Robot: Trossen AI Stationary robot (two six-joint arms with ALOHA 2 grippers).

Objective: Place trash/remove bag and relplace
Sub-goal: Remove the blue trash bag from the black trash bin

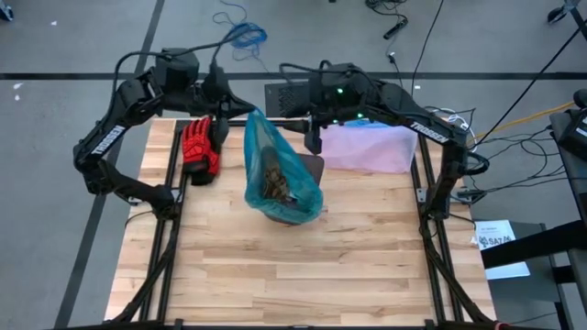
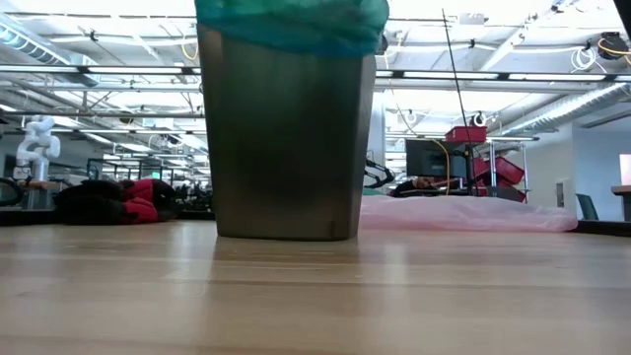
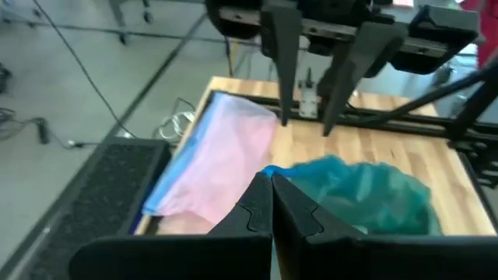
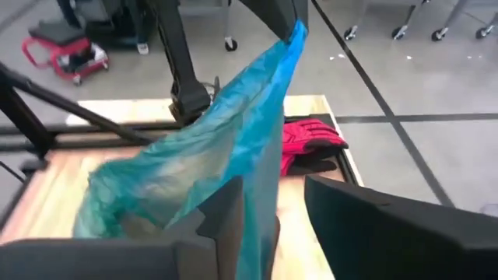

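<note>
Here, bag (image 1: 275, 170) corner pinched in left jaws, right jaws apart beside

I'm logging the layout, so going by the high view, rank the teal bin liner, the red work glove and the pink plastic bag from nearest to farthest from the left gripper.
1. Teal-green bin liner: its corner pinched in the left gripper.
2. Red work glove: at the table's left edge.
3. Pale pink plastic bag: on the right side, beyond the liner.

Count on table:
- teal bag (image 1: 278, 174): one, pinched in left gripper (image 1: 246, 110)
- bin (image 2: 286, 138): one
- pink bag (image 1: 371, 147): one, beside right gripper (image 1: 314, 139)
- red gloves (image 1: 199, 151): one pair
- grippers: two
</note>
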